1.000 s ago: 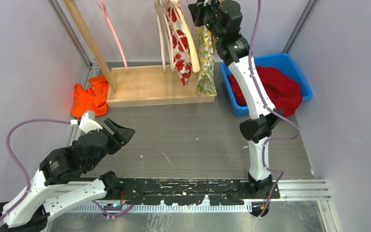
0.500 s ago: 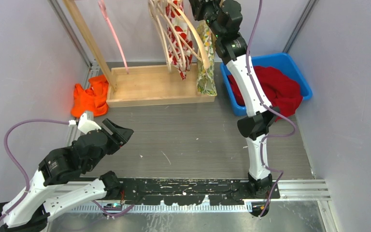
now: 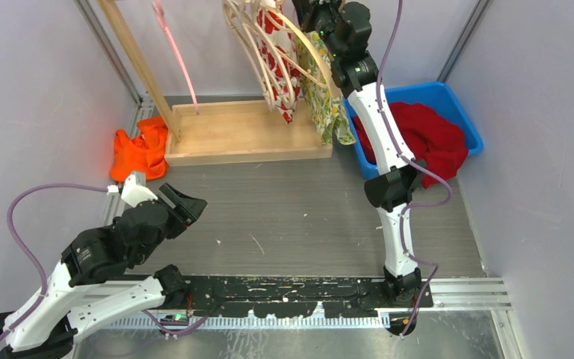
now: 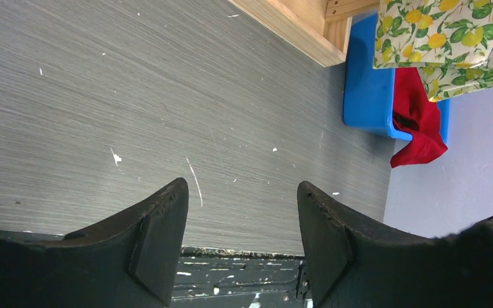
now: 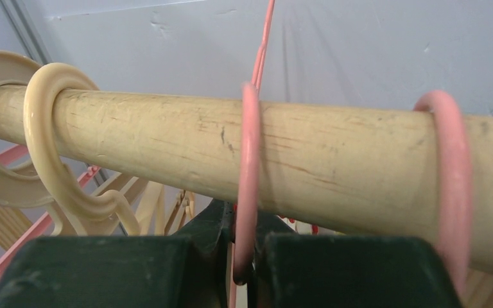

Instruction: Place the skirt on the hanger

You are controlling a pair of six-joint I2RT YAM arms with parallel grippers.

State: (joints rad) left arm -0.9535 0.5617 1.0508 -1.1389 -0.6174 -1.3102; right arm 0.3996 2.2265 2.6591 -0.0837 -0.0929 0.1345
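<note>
Since a second ago the lemon-print skirt (image 3: 327, 93) has swung its lower end to the right, so the hem now hangs at the near-left corner of the blue bin (image 3: 460, 112) rather than straight down beside the wooden rack base (image 3: 232, 134). Your right arm's elbow has shifted left, and the cream hangers (image 3: 258, 41) beside the skirt have fanned out.

Your right gripper (image 5: 244, 260) is up at the wooden rail (image 5: 334, 170), its fingers nearly closed on the thin hook of a pink hanger (image 5: 247, 160) that loops over the rail. A cream ring hook (image 5: 51, 147) sits on the rail to one side of it and a second pink hook (image 5: 452, 179) to the other. The skirt hangs just below this gripper, next to a red floral garment (image 3: 282, 97) — how it is fastened to the hanger you cannot tell from these views.

Your left gripper (image 3: 187, 203) is well above the near-left of the table (image 3: 291, 217), fingers spread apart with nothing between them, only bare grey surface.

A red garment (image 3: 430, 134) fills the bin, and an orange one (image 3: 138, 149) lies crumpled left of the rack base
</note>
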